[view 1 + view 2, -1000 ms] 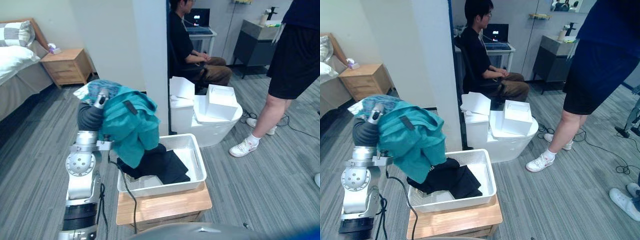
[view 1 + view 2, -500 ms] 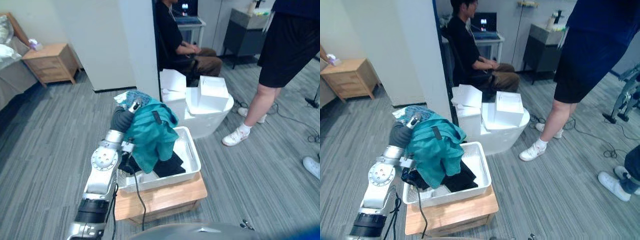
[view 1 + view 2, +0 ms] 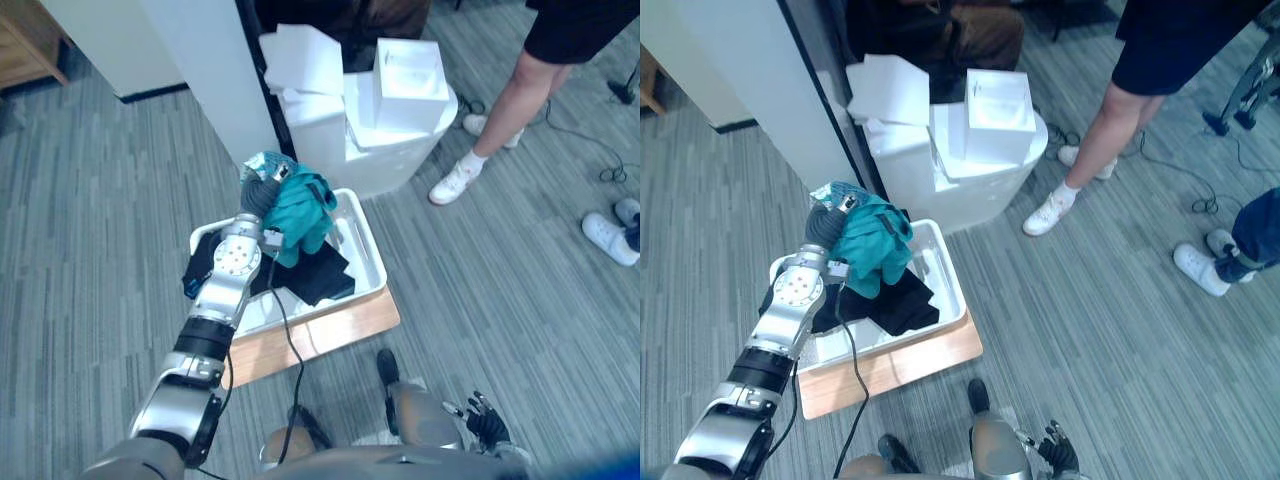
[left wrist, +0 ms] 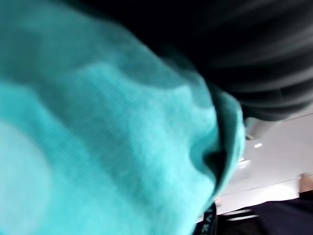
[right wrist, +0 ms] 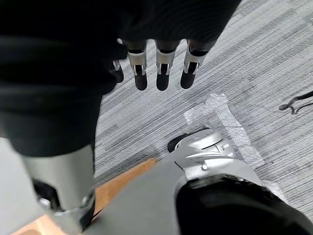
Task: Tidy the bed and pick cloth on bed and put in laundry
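Stretched farther out, left hand (image 3: 259, 193) carries teal cloth (image 3: 303, 210) over basket (image 3: 372, 258).

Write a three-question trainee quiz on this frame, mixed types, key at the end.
1. True or false: the teal cloth lies flat on the floor.
2. What lies in the white basket? A) a black cloth B) a shoe C) a cardboard box
3. Fill in: the right hand has its fingers ____ (straight or curled).

Key
1. False: it is draped over the left hand, above the basket.
2. A
3. straight
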You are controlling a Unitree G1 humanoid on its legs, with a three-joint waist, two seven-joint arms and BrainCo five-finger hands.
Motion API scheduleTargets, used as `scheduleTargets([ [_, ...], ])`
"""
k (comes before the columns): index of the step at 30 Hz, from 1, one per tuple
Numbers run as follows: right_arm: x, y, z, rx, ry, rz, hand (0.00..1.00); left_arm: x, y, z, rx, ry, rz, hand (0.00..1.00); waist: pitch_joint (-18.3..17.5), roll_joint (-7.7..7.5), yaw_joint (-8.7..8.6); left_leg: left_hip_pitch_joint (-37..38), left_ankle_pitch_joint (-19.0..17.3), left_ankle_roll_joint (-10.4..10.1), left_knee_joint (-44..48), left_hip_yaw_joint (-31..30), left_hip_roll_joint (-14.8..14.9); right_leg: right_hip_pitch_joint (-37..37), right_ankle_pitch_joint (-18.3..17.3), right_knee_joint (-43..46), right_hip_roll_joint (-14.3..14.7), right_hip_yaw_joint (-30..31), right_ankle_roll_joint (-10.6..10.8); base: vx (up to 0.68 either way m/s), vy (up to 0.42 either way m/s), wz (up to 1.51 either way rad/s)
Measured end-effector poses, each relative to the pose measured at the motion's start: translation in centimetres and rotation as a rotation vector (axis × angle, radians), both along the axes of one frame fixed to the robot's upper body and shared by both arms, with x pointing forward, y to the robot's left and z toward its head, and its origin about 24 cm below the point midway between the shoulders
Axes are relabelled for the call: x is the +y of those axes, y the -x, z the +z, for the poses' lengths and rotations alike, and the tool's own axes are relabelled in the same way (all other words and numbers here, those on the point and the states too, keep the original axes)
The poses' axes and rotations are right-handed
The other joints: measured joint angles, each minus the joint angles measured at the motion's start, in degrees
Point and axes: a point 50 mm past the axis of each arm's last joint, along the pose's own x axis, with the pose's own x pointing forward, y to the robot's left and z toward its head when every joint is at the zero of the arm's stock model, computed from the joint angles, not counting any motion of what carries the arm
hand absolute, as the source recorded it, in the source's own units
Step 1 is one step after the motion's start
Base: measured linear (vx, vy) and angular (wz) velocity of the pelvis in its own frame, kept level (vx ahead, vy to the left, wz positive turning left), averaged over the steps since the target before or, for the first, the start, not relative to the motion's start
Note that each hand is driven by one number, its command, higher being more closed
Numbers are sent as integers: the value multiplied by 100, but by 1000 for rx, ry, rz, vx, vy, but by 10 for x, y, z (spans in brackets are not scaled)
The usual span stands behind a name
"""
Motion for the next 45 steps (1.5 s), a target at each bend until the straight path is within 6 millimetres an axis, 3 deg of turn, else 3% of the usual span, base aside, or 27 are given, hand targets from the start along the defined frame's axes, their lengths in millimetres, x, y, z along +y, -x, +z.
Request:
scheduleTargets([
  [12,1,-32,13,-100,11,-16,0,-36,7,-24,50,-42,-199,100,466,-13,27,-196,-51,45,216,137,25,-196,46,85,-30,91,2,-14,-6,-3],
  [17,-1,-38,15,-121,18,-19,0,-60,29,-49,128,-31,-341,100,505,45,34,-192,-51,46,209,133,23,-196,46,92,-29,88,3,0,0,0],
  [23,-4,-39,14,-122,6,-56,0,-80,65,-99,343,12,-450,100,557,141,20,-180,-42,60,152,113,1,-196,45,95,-30,65,7,0,0,0],
  [29,-9,-46,13,-131,24,-79,0,-86,79,-115,371,60,-364,100,616,264,-6,-159,28,111,18,79,-66,-200,60,84,-54,33,32,-7,-2,2],
  [33,-12,-53,15,-142,41,-78,0,-81,69,-111,323,77,-240,100,658,369,-42,-170,123,126,-130,70,-130,-227,123,-16,-76,1,88,-15,-5,1],
  [36,-10,-59,16,-151,40,-72,0,-59,56,-107,294,92,-79,100,664,369,-134,-201,165,130,-194,68,-142,-253,166,-68,-72,-4,88,0,0,0],
  [40,-8,-62,19,-165,47,-59,0,-25,30,-74,163,70,62,100,676,346,-135,-332,174,143,-177,63,-135,-334,234,-144,-78,-3,89,-2,-4,1],
  [45,1,-71,26,-199,45,-11,0,-9,8,-36,39,68,116,100,671,310,-47,-381,176,145,-153,63,-114,-360,241,-146,-80,-1,90,1,-4,2],
])
